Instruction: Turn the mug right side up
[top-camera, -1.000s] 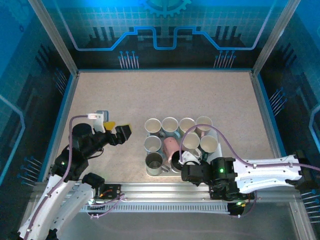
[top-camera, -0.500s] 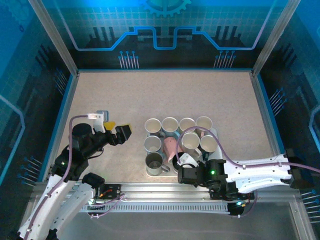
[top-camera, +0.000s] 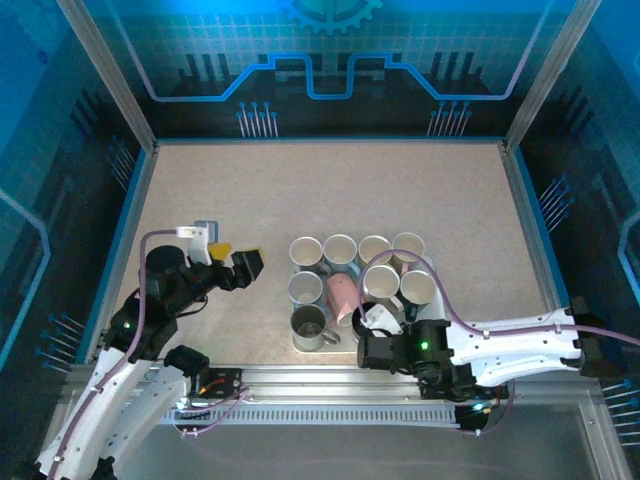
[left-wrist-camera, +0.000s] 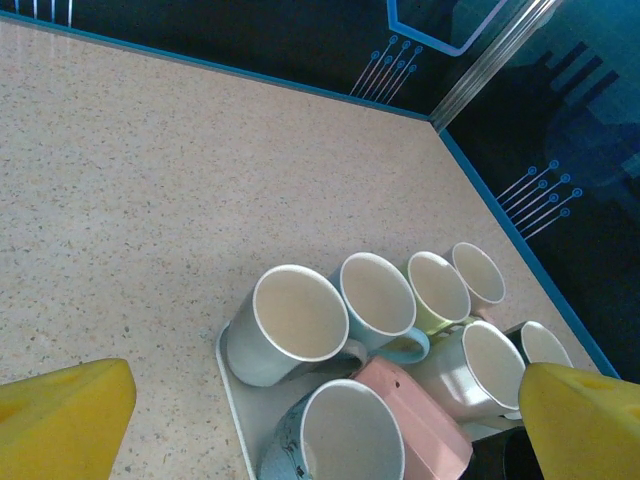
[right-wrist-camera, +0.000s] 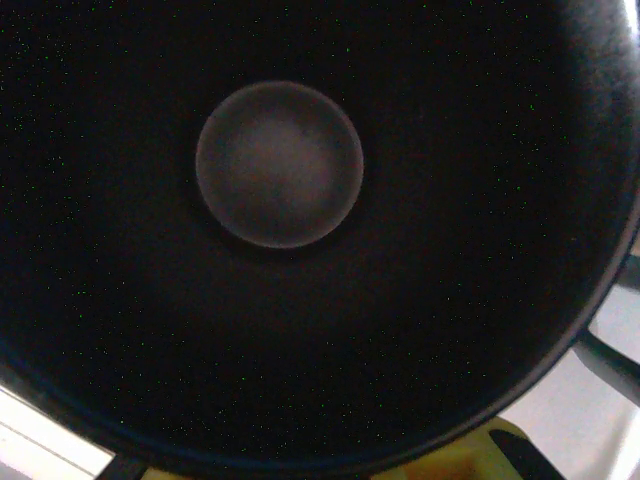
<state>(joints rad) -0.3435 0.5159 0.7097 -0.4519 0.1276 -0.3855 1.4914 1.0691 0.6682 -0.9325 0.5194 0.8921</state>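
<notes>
Pink mug (top-camera: 342, 295), no mouth showing, lies tipped mid-tray (left-wrist-camera: 236, 395) among upright mugs (left-wrist-camera: 300, 312); right gripper (top-camera: 362, 328), fingers nearly closed, sits over the black mug (right-wrist-camera: 280, 165) at the near edge, any hold unclear; left gripper (top-camera: 236, 255) hangs spread wide beside the tray.

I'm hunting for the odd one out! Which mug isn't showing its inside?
The pink mug: it shows its side, while the pale mugs around it show open mouths.
</notes>
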